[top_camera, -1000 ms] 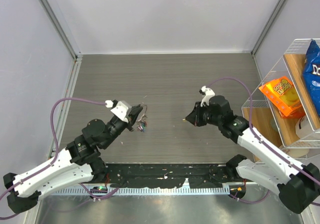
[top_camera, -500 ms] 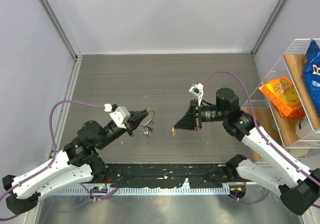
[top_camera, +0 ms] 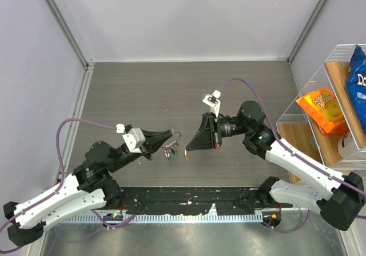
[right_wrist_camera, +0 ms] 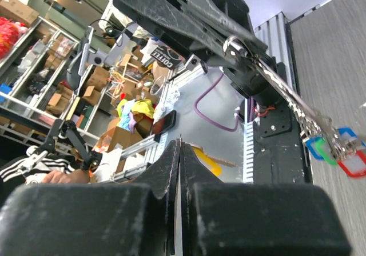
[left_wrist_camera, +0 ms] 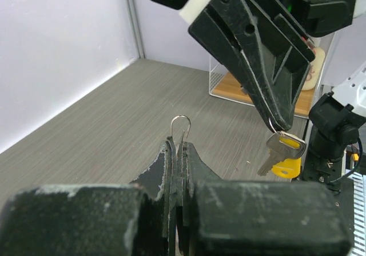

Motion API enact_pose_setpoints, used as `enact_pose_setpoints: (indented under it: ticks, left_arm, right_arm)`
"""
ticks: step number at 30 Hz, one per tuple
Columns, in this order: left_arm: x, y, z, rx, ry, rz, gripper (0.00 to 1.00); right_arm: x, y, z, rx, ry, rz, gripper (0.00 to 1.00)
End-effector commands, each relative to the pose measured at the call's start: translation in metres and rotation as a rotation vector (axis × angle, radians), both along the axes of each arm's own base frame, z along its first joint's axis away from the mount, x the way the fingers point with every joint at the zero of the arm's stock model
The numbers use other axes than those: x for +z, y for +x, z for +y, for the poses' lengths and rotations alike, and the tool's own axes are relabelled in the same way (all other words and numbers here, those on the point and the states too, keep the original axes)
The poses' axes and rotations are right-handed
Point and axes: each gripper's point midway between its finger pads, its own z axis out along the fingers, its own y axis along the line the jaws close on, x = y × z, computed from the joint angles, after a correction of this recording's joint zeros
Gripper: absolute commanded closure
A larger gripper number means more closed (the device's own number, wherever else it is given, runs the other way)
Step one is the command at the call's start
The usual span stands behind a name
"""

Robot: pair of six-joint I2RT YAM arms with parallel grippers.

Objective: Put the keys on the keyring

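Observation:
My left gripper (top_camera: 166, 135) is shut on the thin silver keyring (top_camera: 176, 135), held above the table. Blue, green and red-headed keys (top_camera: 170, 152) hang from the ring. In the left wrist view the ring's loop (left_wrist_camera: 180, 128) sticks up from my shut left gripper (left_wrist_camera: 178, 148). My right gripper (top_camera: 188, 147) is shut on a yellow-headed key (top_camera: 186, 152), a short gap right of the ring. In the left wrist view that key (left_wrist_camera: 284, 155) hangs from the right fingertips (left_wrist_camera: 279, 118). In the right wrist view the yellow head (right_wrist_camera: 209, 162) shows past my shut right gripper (right_wrist_camera: 180, 144), with the hanging keys (right_wrist_camera: 337, 151) to the right.
A white wire rack (top_camera: 337, 104) with an orange packet (top_camera: 322, 110) and a blue bag (top_camera: 357, 76) stands at the right edge. Grey walls enclose the dark wood-grain table (top_camera: 189, 90) at the back and left. A black rail (top_camera: 189, 199) runs along the near edge.
My right gripper has swung left with the yellow key, close to the ring. My left gripper has shifted right and nearer, turning its fingers toward the right gripper.

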Motion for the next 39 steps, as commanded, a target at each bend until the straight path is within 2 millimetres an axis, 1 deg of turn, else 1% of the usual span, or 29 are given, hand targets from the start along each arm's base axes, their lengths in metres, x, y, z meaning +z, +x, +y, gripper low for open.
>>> enact_pose_setpoints:
  ticks: [1, 4, 15, 24, 39]
  left_arm:
    - [0.032, -0.01, 0.001, -0.047, -0.113, -0.077, 1.0]
    - [0.033, -0.012, 0.0, -0.058, -0.116, -0.08, 1.0]
    - [0.038, -0.021, 0.004, -0.088, -0.15, -0.107, 1.0]
    - [0.044, -0.029, 0.005, -0.123, -0.18, -0.129, 1.0]
    - [0.048, -0.032, 0.006, -0.135, -0.2, -0.147, 1.0]
  right_arm:
    - [0.033, -0.003, 0.009, 0.013, 0.134, -0.002, 0.94]
    - [0.04, -0.004, 0.014, 0.033, 0.175, 0.031, 0.94]
    - [0.038, 0.006, 0.025, 0.003, 0.207, 0.119, 0.94]
    - [0.043, 0.005, 0.03, 0.025, 0.246, 0.174, 0.94]
    - [0.037, 0.003, 0.038, 0.04, 0.245, 0.216, 0.94]
